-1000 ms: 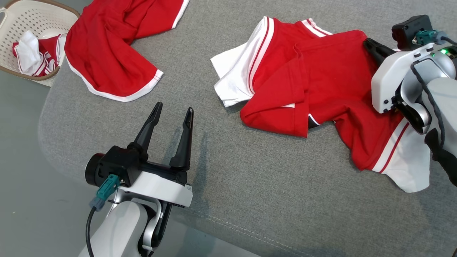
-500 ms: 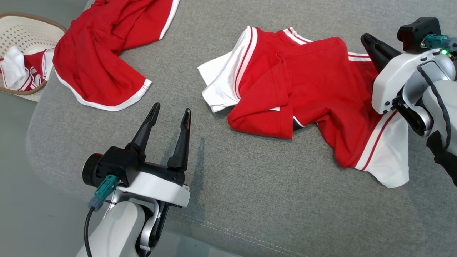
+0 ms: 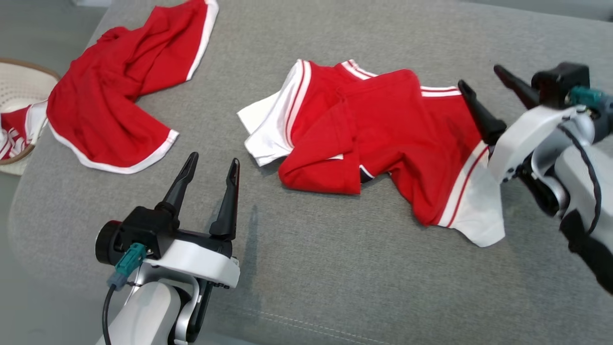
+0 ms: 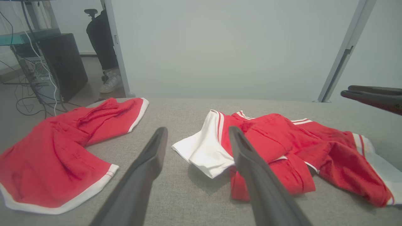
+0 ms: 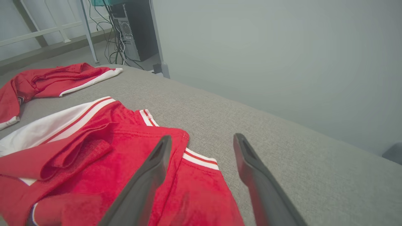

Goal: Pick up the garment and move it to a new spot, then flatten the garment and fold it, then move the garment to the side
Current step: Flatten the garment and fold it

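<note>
A crumpled red garment with white striped trim (image 3: 378,139) lies in the middle of the grey cushion (image 3: 335,268); it also shows in the left wrist view (image 4: 282,147) and the right wrist view (image 5: 94,157). My right gripper (image 3: 481,76) hangs open just above the garment's right edge, nothing between its fingers (image 5: 147,175). My left gripper (image 3: 213,163) stands open over bare cushion, to the left of the garment and apart from it.
A second red garment (image 3: 105,110) lies spread at the cushion's far left. A pale woven basket (image 3: 19,86) holding more red and white cloth sits past the left edge. A person's legs (image 4: 103,47) and a computer tower (image 4: 59,59) stand behind.
The right gripper has let go of the garment and lifted off it, now open. The camera has shifted, sliding the whole scene left and down.
</note>
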{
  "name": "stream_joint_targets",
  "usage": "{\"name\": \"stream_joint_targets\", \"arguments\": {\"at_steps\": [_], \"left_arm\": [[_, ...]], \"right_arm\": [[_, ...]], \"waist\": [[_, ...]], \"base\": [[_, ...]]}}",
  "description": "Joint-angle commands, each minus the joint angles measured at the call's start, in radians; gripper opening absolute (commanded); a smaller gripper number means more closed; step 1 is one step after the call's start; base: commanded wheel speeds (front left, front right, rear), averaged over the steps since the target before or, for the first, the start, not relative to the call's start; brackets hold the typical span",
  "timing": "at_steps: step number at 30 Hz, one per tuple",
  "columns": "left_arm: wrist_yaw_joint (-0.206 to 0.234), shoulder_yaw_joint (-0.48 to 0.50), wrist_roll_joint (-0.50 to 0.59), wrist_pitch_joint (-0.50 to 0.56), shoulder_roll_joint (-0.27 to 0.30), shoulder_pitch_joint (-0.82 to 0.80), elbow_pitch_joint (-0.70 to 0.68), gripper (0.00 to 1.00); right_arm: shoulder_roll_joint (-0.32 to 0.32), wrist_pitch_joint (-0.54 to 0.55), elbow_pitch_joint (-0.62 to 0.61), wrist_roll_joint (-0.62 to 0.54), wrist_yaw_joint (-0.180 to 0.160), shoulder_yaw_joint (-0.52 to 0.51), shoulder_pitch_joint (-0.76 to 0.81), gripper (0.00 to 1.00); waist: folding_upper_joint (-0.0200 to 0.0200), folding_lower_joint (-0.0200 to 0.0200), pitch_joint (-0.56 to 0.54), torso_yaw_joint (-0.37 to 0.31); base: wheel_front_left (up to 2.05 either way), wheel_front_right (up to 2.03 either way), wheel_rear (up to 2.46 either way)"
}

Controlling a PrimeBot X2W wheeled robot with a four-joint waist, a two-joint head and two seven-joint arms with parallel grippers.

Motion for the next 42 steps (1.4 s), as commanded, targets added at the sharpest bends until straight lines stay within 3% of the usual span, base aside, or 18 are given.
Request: {"name": "stream_joint_targets", "arguments": {"at_steps": [1,5,9,11,14,19,31,42], "left_arm": [[0.013,0.044,-0.003,0.005,0.034,-0.007,-0.033,1.00],[0.028,0.054,-0.005,0.022,0.053,0.013,-0.049,1.00],[0.049,0.064,-0.012,0.044,0.072,0.048,-0.068,1.00],[0.053,0.065,-0.013,0.049,0.076,0.056,-0.070,1.00],[0.068,0.074,-0.021,0.065,0.091,0.085,-0.078,1.00],[0.082,0.083,-0.031,0.081,0.104,0.115,-0.087,1.00],[0.105,0.088,-0.039,0.104,0.123,0.149,-0.101,1.00],[0.112,0.083,-0.041,0.111,0.126,0.147,-0.116,1.00]], "right_arm": [[0.006,-0.031,-0.031,-0.001,0.004,-0.021,0.062,1.00],[0.019,-0.069,-0.077,-0.044,0.004,-0.100,0.152,1.00],[0.051,-0.080,-0.183,-0.140,0.004,-0.283,0.326,1.00],[0.057,-0.080,-0.214,-0.180,0.004,-0.324,0.366,1.00],[0.116,-0.081,-0.352,-0.295,0.004,-0.486,0.549,1.00],[0.197,-0.073,-0.487,-0.399,0.004,-0.617,0.724,1.00],[0.294,0.016,-0.665,-0.484,0.004,-0.727,0.871,1.00],[0.293,0.055,-0.717,-0.493,0.004,-0.735,0.872,1.00]], "waist": [[0.0000,-0.0001,-0.031,-0.036],[0.0000,-0.0001,-0.060,-0.074],[0.0000,-0.0001,-0.095,-0.114],[0.0000,-0.0001,-0.103,-0.120],[0.0000,-0.0001,-0.126,-0.139],[0.0000,-0.0001,-0.146,-0.155],[0.0000,-0.0001,-0.179,-0.176],[0.0000,-0.0001,-0.165,-0.178]], "base": [[0.00,0.00,0.00],[0.00,0.00,0.00],[0.00,0.00,0.00],[0.00,0.00,0.00],[0.00,0.00,0.00],[0.00,0.00,0.00],[0.00,0.00,0.00],[0.00,0.00,0.00]]}}
